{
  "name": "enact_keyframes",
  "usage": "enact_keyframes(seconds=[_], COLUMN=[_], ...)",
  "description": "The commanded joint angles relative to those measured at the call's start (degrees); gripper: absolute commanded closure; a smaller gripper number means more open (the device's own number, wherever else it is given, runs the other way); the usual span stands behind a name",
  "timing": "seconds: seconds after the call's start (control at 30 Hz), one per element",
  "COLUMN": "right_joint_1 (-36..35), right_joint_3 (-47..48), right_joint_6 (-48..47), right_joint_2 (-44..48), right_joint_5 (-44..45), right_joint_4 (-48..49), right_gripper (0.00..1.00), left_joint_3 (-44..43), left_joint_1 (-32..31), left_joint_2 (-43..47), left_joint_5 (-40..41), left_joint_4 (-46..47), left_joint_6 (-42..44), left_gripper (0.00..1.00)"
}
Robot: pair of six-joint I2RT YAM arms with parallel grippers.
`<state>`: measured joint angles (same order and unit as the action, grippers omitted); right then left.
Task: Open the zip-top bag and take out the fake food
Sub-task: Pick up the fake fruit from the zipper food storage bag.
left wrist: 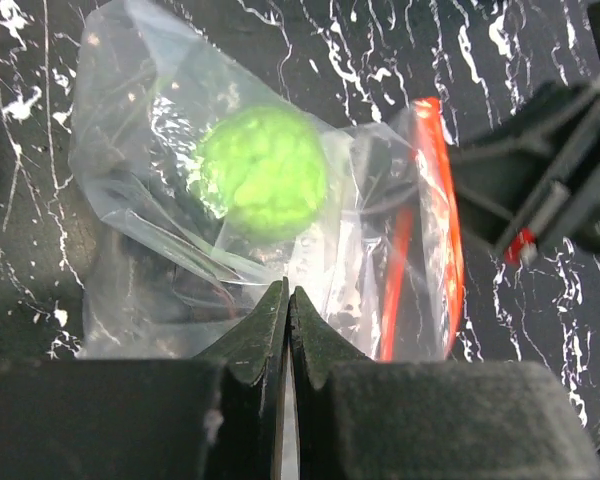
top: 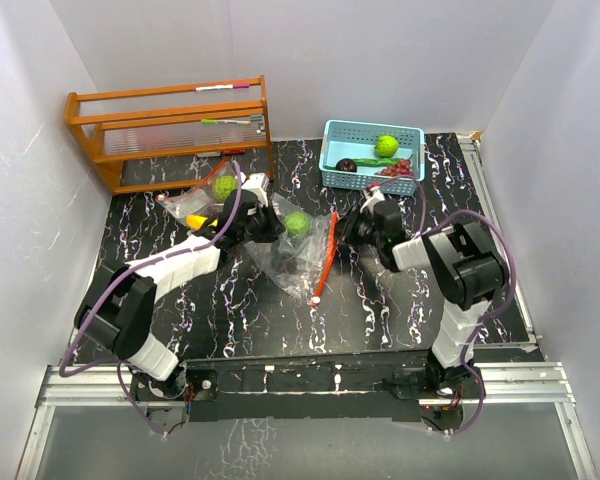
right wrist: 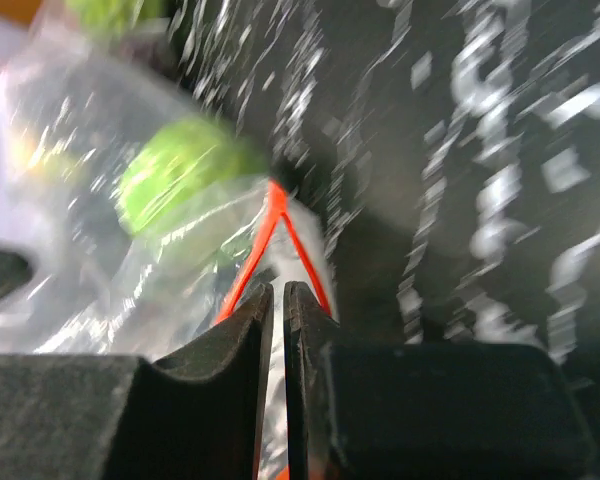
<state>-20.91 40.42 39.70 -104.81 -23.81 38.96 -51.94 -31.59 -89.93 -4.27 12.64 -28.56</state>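
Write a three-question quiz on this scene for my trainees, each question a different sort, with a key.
1. True or false: the green ball is already out of the middle bag.
2. The zip on that bag is: A blue, B red, C yellow.
3. Which hand pinches the zip?
Key: 1 false, the ball is inside the bag; 2 B; 3 the right hand.

Purple cables (top: 238,195) are looping along the white, black-jointed left arm (top: 170,265) and right arm (top: 458,325); matte black fingers (left wrist: 255,340) are tapering into wedges.
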Motion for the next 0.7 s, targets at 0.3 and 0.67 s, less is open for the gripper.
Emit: enact_keyframes(seconds=[0.3, 0.67], right_joint_1=[4.7, -3.9], right_joint_3=[6.6, 1.9], right_joint_6=[1.1, 1.2], right_joint_2=[-4.3, -3.6], right_joint_5=[-8.8, -12.8], right_joint_4=[8.0, 8.1], right_gripper=[0.85, 0.81], left_joint_3=[2.4, 3.5], left_joint_1=[0.4, 0.5], left_joint_2=[7.6, 5.0], left_joint_5=[1.5, 0.7], left_joint_4=[-3.8, -1.3], left_joint_6=[1.1, -0.6], left_gripper=[1.0, 1.0])
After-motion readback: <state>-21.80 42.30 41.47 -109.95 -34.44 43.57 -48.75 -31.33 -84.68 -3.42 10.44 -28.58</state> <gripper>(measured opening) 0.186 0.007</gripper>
